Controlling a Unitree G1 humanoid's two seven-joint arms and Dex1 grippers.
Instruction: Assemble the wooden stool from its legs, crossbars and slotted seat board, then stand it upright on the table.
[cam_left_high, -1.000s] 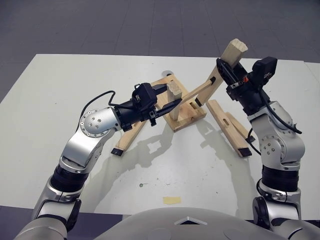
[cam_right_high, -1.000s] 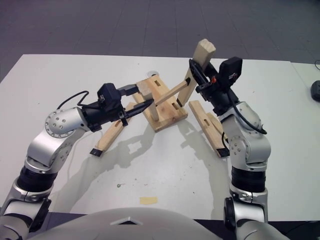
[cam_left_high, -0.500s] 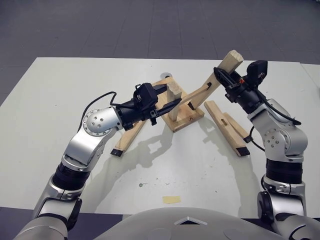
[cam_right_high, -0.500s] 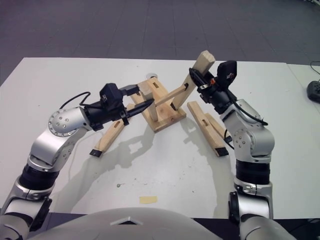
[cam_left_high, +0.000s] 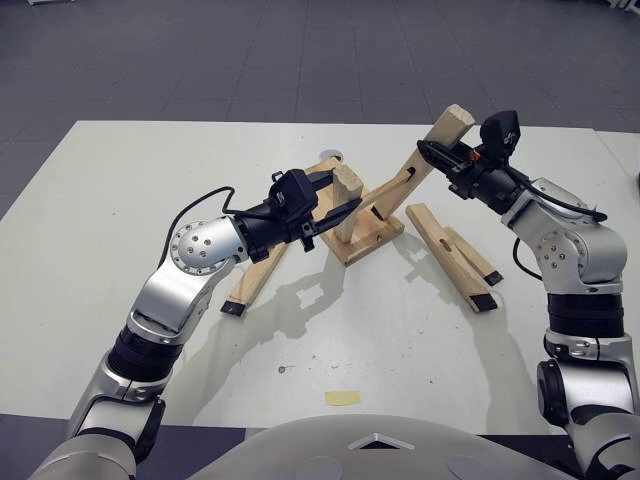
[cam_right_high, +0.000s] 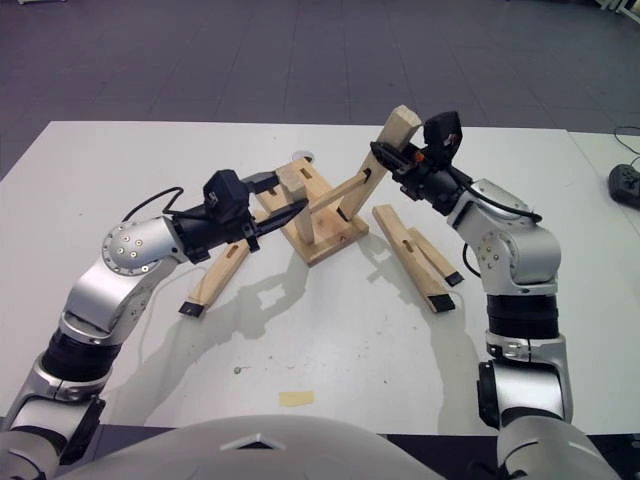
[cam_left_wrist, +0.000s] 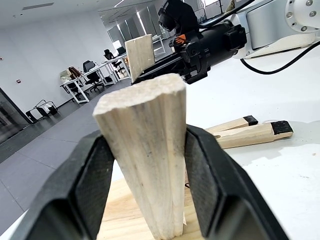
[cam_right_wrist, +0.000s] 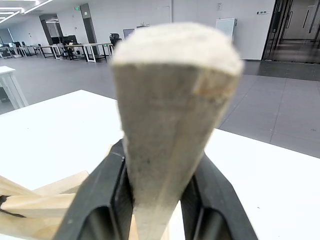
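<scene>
Left jaws clamp the upright leg (cam_left_wrist: 150, 150) standing at the seat board's near left corner. Right jaws grip the tilted leg (cam_left_high: 443, 135), its top raised above the board's right side. Two loose legs (cam_left_high: 455, 255) lie just right of the board, and a flat leg (cam_left_high: 255, 275) lies left of it.

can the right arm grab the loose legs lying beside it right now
Probably not yet: nothing blocks the loose legs, but the right tool is shut on the tilted leg and would have to let go first.
</scene>
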